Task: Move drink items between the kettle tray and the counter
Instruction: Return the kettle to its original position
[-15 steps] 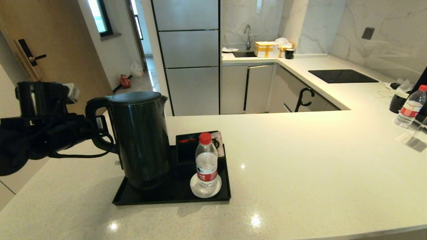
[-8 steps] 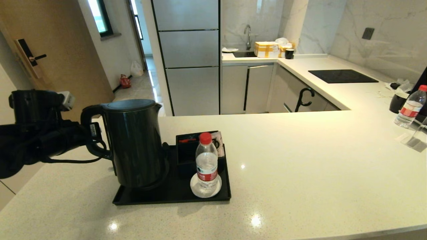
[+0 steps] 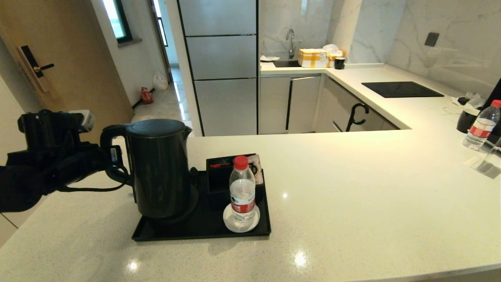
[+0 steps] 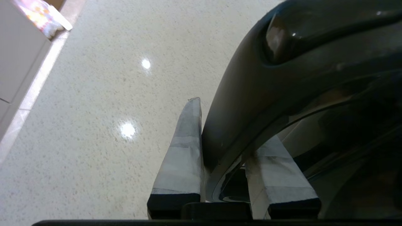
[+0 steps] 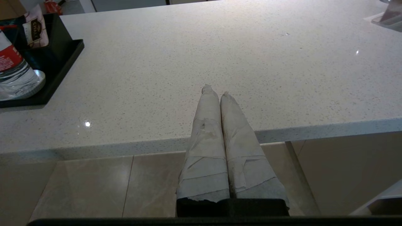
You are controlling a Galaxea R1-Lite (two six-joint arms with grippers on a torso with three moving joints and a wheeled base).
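Kettle [image 3: 162, 168]: tall, matte black, lid on, upright at the left end of the tray [image 3: 201, 231], its foot on or just above the round base; contact cannot be told. Loop handle [image 4: 251, 94] faces left.

Left hand [image 3: 113, 166]: reaches in from the left side of the table [image 3: 352, 188], clenched on the kettle's handle; in the left wrist view one taped finger [image 4: 182, 157] lies on the outer side of the handle and the other inside the loop.

Tray: shallow, black, rectangular, raised rim, lying flat on the table near its front edge.

Water bottle [image 3: 242, 190]: small, clear, red cap, red label, upright on a white round coaster [image 3: 229, 221] at the tray's front right corner, apart from the kettle.

Divided box [image 3: 225, 174]: black, at the tray's rear right, behind the bottle.

Tea sachet [image 3: 257, 166]: pinkish with black label, standing in the box's right end.

Right hand [image 5: 215, 91]: low before the table's front edge, right of the tray, fingers pressed together, grasping nothing.

Second bottle [image 3: 481, 127]: red-capped, far right of the table, beside a black cup [image 3: 465, 121].

Hob [image 3: 401, 89]: flat black glass, on the right rear run.
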